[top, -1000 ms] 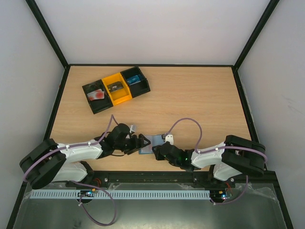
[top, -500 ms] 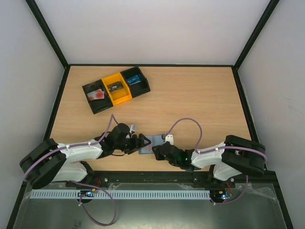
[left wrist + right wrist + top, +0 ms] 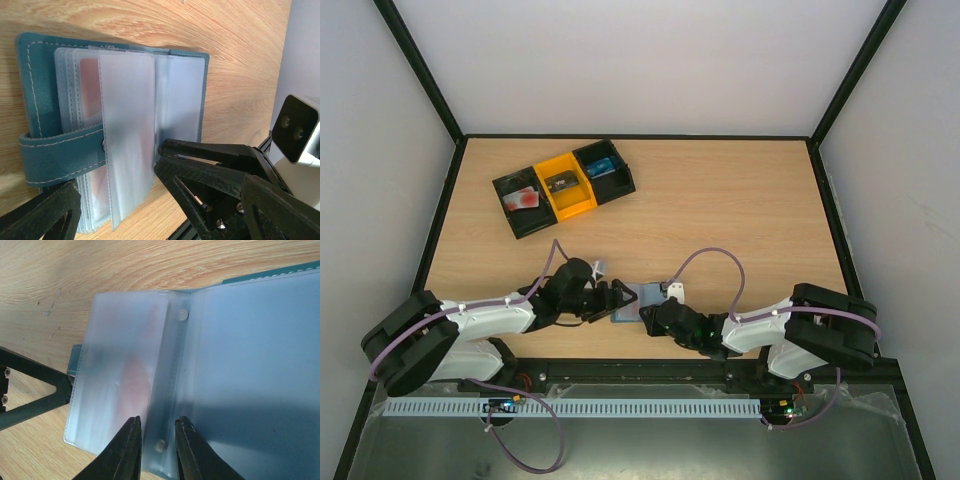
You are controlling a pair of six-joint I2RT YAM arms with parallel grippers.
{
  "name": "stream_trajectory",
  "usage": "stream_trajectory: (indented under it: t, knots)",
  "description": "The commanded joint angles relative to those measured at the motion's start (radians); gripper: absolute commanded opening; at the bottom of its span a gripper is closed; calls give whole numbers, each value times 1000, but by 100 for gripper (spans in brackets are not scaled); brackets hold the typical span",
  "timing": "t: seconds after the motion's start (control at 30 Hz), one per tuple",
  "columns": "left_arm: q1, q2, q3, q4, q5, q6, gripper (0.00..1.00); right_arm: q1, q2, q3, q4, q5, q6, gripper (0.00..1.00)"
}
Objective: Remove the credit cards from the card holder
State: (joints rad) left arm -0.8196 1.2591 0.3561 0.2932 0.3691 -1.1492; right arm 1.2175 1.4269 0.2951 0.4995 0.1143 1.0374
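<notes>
The blue-grey card holder (image 3: 638, 298) lies open near the table's front edge, between my two grippers. In the left wrist view its teal cover (image 3: 35, 100) holds a stack of clear sleeves, and one sleeve (image 3: 127, 125) stands partly turned. A red card (image 3: 90, 95) shows through the sleeves, and it is a pink blur in the right wrist view (image 3: 135, 385). My left gripper (image 3: 617, 299) is open wide at the holder's left edge. My right gripper (image 3: 157, 435) has its jaws a little apart, astride the riveted sleeve spine (image 3: 172, 365). Its tips (image 3: 160, 159) touch the sleeves.
A black-and-orange three-compartment tray (image 3: 565, 185) stands at the back left, with a red-and-white card (image 3: 523, 198) in its left compartment and dark and blue items in the other two. Black frame rails edge the table. The right wrist's white camera (image 3: 295, 130) sits close to the holder.
</notes>
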Motion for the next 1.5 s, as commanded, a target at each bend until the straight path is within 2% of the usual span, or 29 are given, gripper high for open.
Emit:
stream_trajectory:
  t: [0.0,0.97,1.23,1.47]
  knots:
    - [-5,-3,-10,43,7,-1,88,-3,1,-17,6,13,11,21]
    - [-43,40,22,132,36,-25,88,-3,-24,-38,33,9,28,20]
    - [-56,30,24,152,38,-39,79,-3,-58,-61,51,13,25,20]
    - [-68,-9,48,23,-55,-19,80,-3,-81,-72,45,29,26,20]
